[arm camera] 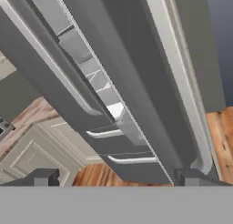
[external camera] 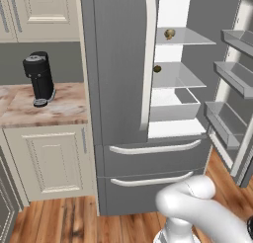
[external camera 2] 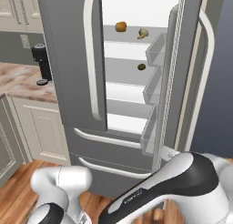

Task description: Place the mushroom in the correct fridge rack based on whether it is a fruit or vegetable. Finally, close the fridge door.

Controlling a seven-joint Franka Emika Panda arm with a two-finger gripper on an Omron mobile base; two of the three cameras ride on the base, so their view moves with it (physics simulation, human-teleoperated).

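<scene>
The tan mushroom lies on the fridge rack, the topmost glass shelf, with a smooth orange-brown round item to its left. In the left base view the mushroom shows on that same rack. The fridge door on the right stands wide open, its bins facing inward. My gripper is open with nothing between its fingertips, and it looks along the open door's edge and its white handle.
A small dark ball rests on the second shelf. The left fridge door is shut, with two drawers below. A black coffee machine stands on the marble counter to the left. Below is a wooden floor.
</scene>
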